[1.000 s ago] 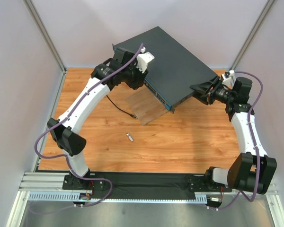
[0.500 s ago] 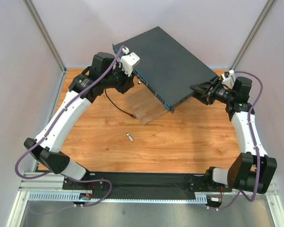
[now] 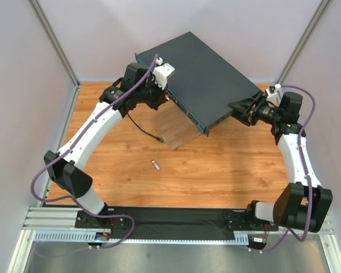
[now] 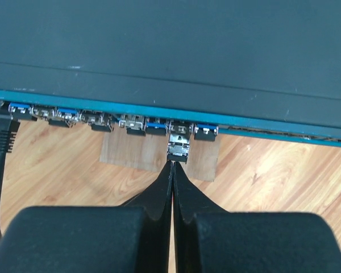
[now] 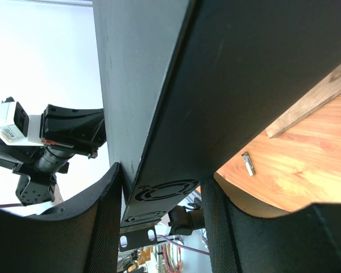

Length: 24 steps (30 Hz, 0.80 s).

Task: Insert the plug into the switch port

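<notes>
Dark grey with a teal front edge, the switch (image 3: 207, 77) sits angled across the far part of the table (image 3: 227, 165), its front over a pale wooden board (image 3: 173, 129). In the top view the left gripper (image 3: 166, 98), drawn back to the left half a second ago with its jaws apart, is now back at the teal edge with them clenched. The right gripper (image 3: 240, 108) has not shifted and clamps the switch's right end. A second small silver module (image 3: 156, 164) lies loose on the table (not in play just now). The left wrist view explains the change: the fingers (image 4: 159, 192) are pressed together with nothing between them. Their tips butt the silver plug (image 4: 179, 145), which sits in one of the row of ports (image 4: 131, 120). I judge this a final push to seat a plug already let go, with the task nearly done. A black cable (image 4: 0, 148) fills the leftmost port in view. In the right wrist view, that gripper's fingers flank the switch's vented end. No brand or writing is legible; a white label (image 5: 8, 132) on the opposite wrist camera is too small to read.
</notes>
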Motion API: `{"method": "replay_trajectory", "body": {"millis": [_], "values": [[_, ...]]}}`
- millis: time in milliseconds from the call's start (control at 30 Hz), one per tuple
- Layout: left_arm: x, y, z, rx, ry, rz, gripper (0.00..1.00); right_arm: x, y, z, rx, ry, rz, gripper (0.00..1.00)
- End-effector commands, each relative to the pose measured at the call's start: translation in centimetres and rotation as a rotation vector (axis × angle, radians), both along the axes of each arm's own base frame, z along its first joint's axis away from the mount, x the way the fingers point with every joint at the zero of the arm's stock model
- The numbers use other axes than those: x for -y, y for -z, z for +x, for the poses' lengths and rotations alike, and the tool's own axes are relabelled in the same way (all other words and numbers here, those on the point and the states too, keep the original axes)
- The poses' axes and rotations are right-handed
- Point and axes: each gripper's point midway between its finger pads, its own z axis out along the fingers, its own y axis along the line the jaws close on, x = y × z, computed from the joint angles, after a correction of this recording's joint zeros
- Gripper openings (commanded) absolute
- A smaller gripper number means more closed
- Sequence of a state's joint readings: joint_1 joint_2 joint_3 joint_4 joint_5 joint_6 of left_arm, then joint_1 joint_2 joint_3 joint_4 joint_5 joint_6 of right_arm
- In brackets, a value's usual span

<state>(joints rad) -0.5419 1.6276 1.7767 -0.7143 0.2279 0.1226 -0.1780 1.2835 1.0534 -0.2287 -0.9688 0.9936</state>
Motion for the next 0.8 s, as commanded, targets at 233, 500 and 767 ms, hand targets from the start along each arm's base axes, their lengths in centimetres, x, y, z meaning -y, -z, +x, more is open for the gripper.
{"method": "replay_trajectory", "body": {"millis": [233, 500, 767], "values": [[2.4, -3.0, 1.6, 0.056, 0.01, -0.145, 0.0, 1.0, 0.0, 2.8, 0.23, 0.029, -0.197, 0.0], [3.6, -2.5, 2.0, 0.028, 0.013, -0.215, 0.0, 1.0, -0.1, 2.8, 0.23, 0.028, -0.193, 0.0], [5.0, -2.5, 2.2, -0.017, 0.006, -0.309, 0.0, 0.9, 0.1, 2.8, 0.224, 0.027, -0.19, 0.0]]}}
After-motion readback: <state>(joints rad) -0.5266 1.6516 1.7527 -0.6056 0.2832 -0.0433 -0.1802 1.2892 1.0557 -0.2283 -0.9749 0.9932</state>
